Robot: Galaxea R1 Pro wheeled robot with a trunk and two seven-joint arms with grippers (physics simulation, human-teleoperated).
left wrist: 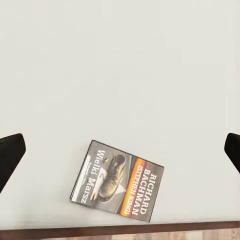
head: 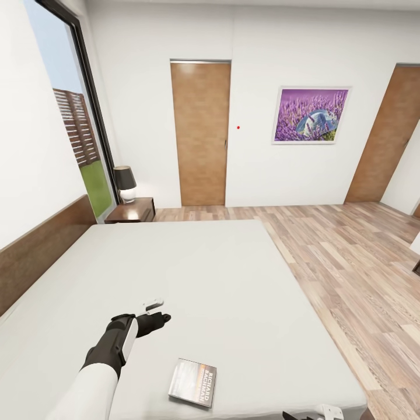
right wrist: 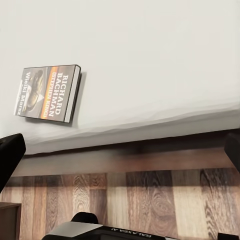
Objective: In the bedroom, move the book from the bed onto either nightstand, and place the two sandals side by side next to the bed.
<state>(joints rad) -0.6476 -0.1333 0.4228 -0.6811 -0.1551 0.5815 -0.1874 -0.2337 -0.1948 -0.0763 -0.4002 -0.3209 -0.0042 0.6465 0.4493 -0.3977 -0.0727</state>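
Book step in hand: thin dark paperback with orange band (head: 193, 382) lies flat on the pale grey-white mattress bed (head: 192, 274), near edge. Left gripper (head: 156, 311), fingers apart, hovers just beyond it and must drop onto it; right gripper (head: 315, 414) also apart.

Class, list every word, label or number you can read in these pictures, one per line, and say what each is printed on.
"RICHARD BACHMAN": white letters on the book lying on the bed.
"STEPHEN KING": smaller letters on the book's orange band.
"Wielki Marsz": white title on the book's cover.
A tiny line under the title: too small to read.
"GALAXEA R1": upside down on the robot's body, partly cut off.
The picture on the wall carries no readable text.
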